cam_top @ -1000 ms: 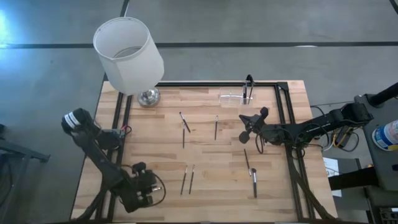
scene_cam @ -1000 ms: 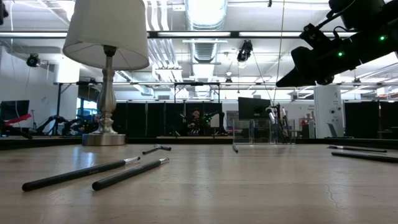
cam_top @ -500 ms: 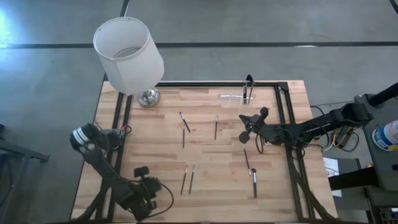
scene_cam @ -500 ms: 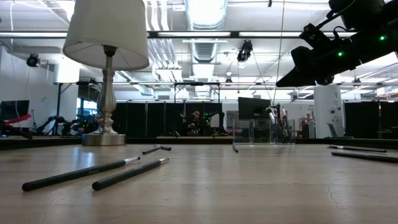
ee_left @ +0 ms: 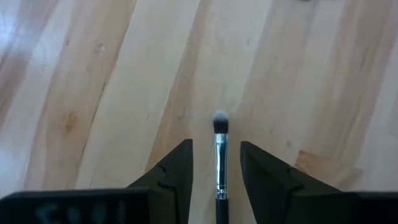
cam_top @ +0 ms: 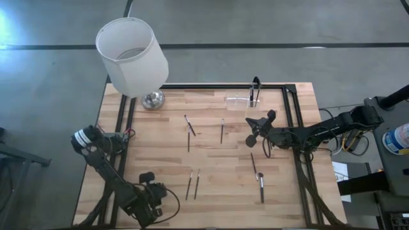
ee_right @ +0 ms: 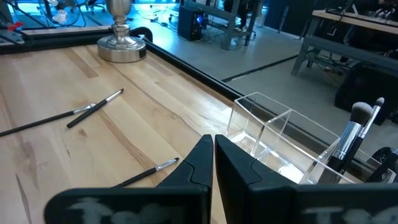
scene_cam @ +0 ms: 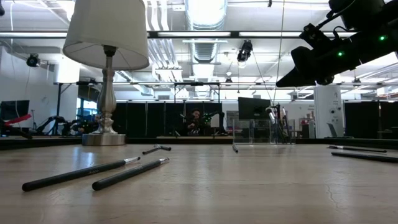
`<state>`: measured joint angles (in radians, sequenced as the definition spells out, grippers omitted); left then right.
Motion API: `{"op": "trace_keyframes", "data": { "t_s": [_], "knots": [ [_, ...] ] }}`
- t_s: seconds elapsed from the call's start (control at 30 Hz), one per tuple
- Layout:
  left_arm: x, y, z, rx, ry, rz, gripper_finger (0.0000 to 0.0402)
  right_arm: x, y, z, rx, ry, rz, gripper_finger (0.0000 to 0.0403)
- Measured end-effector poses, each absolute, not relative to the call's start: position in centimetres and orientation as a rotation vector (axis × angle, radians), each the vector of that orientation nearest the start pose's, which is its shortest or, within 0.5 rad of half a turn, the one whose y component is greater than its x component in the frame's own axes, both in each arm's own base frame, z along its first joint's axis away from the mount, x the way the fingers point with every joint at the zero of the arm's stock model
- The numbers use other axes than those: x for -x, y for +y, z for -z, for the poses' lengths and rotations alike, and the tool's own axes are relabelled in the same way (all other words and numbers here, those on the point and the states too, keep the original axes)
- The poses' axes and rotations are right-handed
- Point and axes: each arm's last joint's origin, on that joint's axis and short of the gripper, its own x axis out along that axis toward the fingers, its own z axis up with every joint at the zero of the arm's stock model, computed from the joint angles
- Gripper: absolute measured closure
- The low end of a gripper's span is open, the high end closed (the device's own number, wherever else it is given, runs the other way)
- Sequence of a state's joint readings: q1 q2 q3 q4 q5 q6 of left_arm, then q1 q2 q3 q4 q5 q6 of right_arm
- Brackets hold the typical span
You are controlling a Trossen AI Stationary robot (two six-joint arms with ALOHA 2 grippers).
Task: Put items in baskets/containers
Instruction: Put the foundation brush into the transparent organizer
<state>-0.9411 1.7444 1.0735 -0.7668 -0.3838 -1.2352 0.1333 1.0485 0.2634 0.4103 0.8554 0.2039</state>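
Note:
Several thin dark brushes lie flat on the wooden table: a pair (cam_top: 193, 184), one (cam_top: 222, 130), a crossed two (cam_top: 190, 126) and two more (cam_top: 257, 174). The clear holder (cam_top: 241, 100) stands near the far edge, with a few brushes upright in it. My left gripper (cam_top: 151, 191) is open near the near edge, low over the wood. One brush (ee_left: 219, 155) lies between its fingers, bristles (ee_left: 220, 121) pointing away, with gaps on both sides. My right gripper (ee_right: 213, 152) is shut on nothing and hovers above the table, short of the holder (ee_right: 267, 134).
A lamp with a big white shade (cam_top: 132, 56) and a metal foot (cam_top: 153, 99) stands at the far left corner. A black frame rail (cam_top: 211, 85) runs along the table's far edge and down both sides. Bare wood lies in the table's middle.
My left arm has swung a little. Its gripper has turned slightly, close to the near edge. The right arm and the brushes have kept still.

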Motion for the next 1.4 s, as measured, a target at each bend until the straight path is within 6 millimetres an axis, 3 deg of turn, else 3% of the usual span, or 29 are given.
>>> {"op": "trace_keyframes", "data": {
  "t_s": [0.33,0.67,0.9,1.17,1.4],
  "knots": [
    [-19.1,-24.1,-14.7,0.170,1.218,-0.310,0.0280,-18.6,0.3,-17.0,-0.012,0.262,0.743,0.0391],
    [-19.0,-23.9,-14.4,0.162,1.222,-0.304,0.0387,-18.6,0.3,-17.0,-0.011,0.263,0.743,0.0391],
    [-18.8,-23.6,-14.6,0.099,1.209,-0.291,0.0390,-18.6,0.3,-17.0,-0.011,0.263,0.743,0.0391],
    [-18.3,-22.4,-17.1,0.064,0.995,-0.318,0.0401,-18.6,0.3,-17.0,-0.010,0.264,0.742,0.0391],
    [-17.4,-20.2,-18.9,0.033,0.658,-0.303,0.0400,-18.5,0.3,-16.8,-0.003,0.272,0.741,0.0391]
  ]
}}
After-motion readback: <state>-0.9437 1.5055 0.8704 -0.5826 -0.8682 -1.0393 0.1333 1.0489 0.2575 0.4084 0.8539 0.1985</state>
